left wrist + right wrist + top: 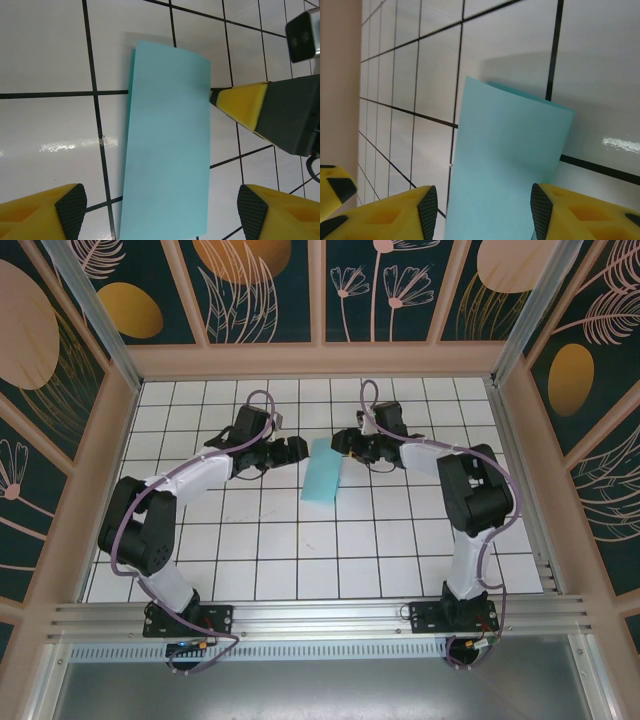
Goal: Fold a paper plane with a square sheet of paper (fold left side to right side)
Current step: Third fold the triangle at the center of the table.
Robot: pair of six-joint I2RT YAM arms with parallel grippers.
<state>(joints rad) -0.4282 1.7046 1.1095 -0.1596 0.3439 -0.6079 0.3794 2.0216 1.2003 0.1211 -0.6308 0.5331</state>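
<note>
The square sheet of paper, doubled into a strip, lies flat towards the desk's far edge between my left hand and right hand, both spread apart; it looks light, limp and slippery, so I'd pinch its long free edge.

We see a bright, even light coming from above, so the white tiled table looks clean and only faint, soft shadows lie on it in the top view, where the wooden side walls lean out a bit at the edges. In the two wrist views the shiny tiles catch small white patches of glare, and the square sheet of paper throws a soft grey shadow on the tiles beside its top edge. We find the black grid lines sharp, with hardly any blur.
</note>
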